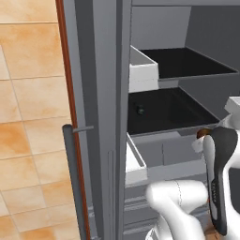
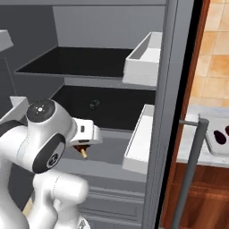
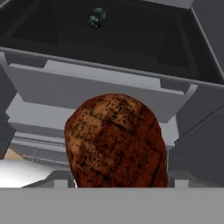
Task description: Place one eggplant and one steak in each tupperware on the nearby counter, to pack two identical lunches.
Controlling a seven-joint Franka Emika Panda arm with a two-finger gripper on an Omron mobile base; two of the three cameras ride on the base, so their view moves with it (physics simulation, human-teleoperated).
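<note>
The end effector (image 2: 82, 149) pinches a steak (image 3: 116, 142) in front of the fridge, while the pale tupperware (image 2: 218, 136) waits on the tabletop (image 2: 190, 150) far right.

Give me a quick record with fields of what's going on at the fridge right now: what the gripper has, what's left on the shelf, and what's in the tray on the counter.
gripper: gripper in front of the open fridge, closed on a steak
steak: reddish-brown steak held at the fingers, its pale orange stub pointing down
shelf: dark fridge shelf holds one small dark teal eggplant
counter: counter to the right of the fridge door
tupperware: pale tupperware on the counter, two dark pieces inside, too small to identify
</note>
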